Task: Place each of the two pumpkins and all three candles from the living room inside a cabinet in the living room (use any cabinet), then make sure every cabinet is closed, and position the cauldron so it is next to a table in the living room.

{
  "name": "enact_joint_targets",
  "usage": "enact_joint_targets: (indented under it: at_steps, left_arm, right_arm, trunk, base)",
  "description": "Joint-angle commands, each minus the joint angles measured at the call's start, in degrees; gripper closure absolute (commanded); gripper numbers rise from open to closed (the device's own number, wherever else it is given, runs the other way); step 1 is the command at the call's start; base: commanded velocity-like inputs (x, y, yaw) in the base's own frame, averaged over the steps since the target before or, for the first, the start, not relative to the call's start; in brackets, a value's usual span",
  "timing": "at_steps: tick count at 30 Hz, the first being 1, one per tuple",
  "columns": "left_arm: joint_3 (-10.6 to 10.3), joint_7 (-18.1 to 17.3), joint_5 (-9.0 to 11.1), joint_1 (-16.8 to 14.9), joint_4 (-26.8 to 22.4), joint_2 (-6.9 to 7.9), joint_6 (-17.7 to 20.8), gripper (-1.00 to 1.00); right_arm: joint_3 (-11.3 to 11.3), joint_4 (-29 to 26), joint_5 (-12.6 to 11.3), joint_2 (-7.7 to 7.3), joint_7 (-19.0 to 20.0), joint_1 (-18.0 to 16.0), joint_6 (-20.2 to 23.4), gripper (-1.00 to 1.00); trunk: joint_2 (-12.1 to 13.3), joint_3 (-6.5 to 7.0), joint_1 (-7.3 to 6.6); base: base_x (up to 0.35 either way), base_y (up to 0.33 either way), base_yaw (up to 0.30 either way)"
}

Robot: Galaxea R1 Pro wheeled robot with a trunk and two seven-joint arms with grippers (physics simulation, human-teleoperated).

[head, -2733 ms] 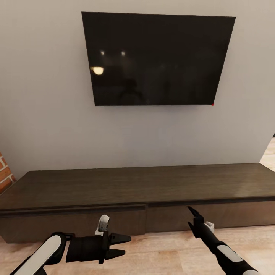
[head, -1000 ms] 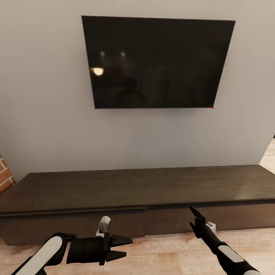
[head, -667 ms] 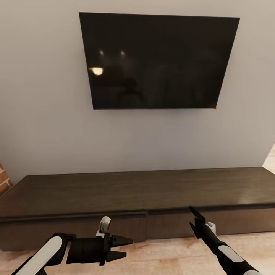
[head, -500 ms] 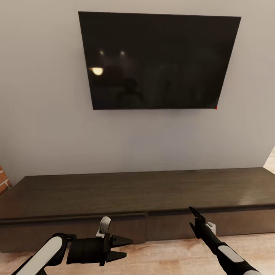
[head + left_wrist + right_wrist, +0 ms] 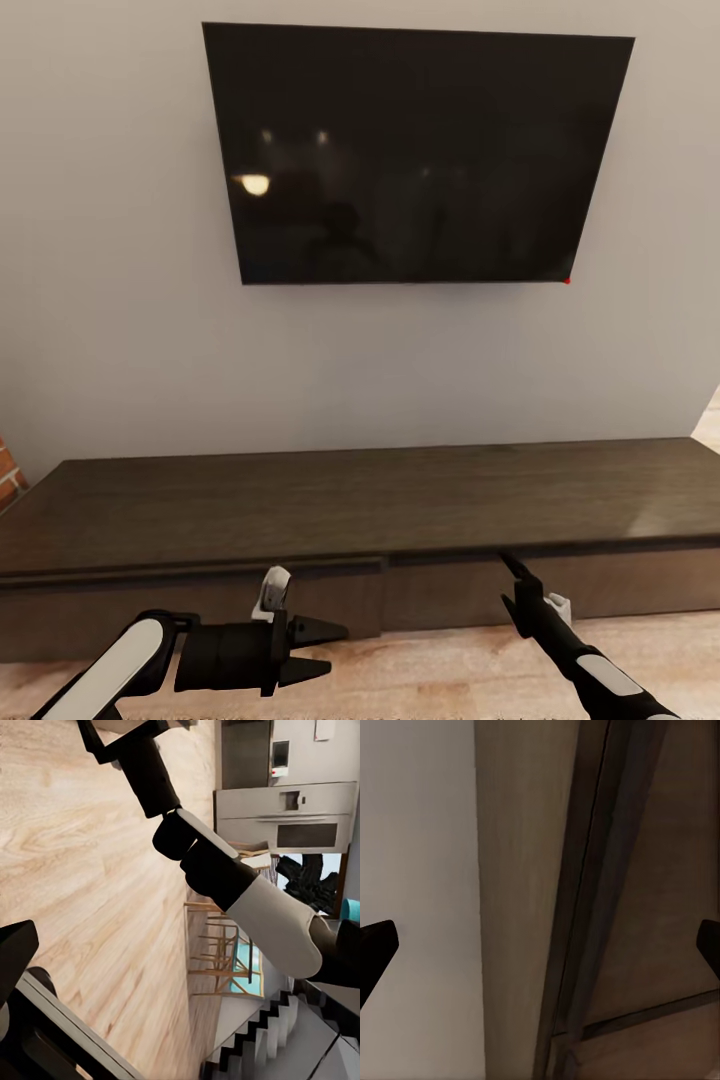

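Right pincer [image 5: 512, 580] open, tip just below cabinet [image 5: 350, 500] top edge.

I face the cabinet [image 5: 350, 500], its flat top bare from end to end, with open wall [image 5: 110, 300] behind it and the TV [image 5: 415, 155] hanging well above. My right gripper [image 5: 515, 580] sits just under the top's front lip, fingers spread, the front panels blocking any way forward. My left gripper [image 5: 320, 648] points sideways over bare floor [image 5: 420, 670], fingers apart, near the left panel. Between the two arms the floor lies free.
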Motion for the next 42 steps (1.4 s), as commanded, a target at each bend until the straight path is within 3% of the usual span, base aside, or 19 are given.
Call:
enact_joint_targets:
  at_steps: [1,9,15,25,39,42]
  left_arm:
    - [-0.07,-0.22,-0.09,-0.05,0.01,0.04,0.05,-1.00]
    - [-0.11,-0.22,-0.09,-0.08,-0.06,0.04,0.05,-1.00]
    - [-0.13,-0.22,-0.09,-0.06,-0.07,0.04,0.05,-1.00]
    - [-0.16,-0.22,-0.09,-0.03,-0.08,0.04,0.05,-1.00]
    - [-0.17,-0.22,-0.09,-0.03,-0.08,0.04,0.05,-1.00]
    - [-0.20,-0.22,-0.09,-0.03,-0.08,0.04,0.05,-1.00]
  right_arm:
    - [0.33,0.05,-0.60,-0.05,0.23,-0.05,0.31,-1.00]
    - [0.36,-0.02,-0.48,-0.07,0.94,-0.05,0.42,-1.00]
    - [0.86,0.11,-0.30,-0.15,7.29,-0.05,0.98,-1.00]
    - [1.02,0.15,-0.28,-1.10,11.84,-0.05,3.30,-1.00]
    - [0.99,0.49,-0.33,-1.56,12.48,-0.05,3.64,-1.00]
    - [1.00,0.50,-0.33,-1.56,12.47,-0.05,3.64,-1.00]
  trunk:
    - [-0.44,-0.24,0.22]
    - [-2.04,-0.96,1.09]
    - [-2.45,-1.14,1.31]
    - [-2.45,-1.14,1.31]
    - [-2.85,-1.32,1.53]
    - [-4.05,-1.86,2.19]
  base:
    - [0.000,0.000,0.000]
    - [0.000,0.000,0.000]
    - [0.000,0.000,0.000]
    - [0.000,0.000,0.000]
    - [0.000,0.000,0.000]
    - [0.000,0.000,0.000]
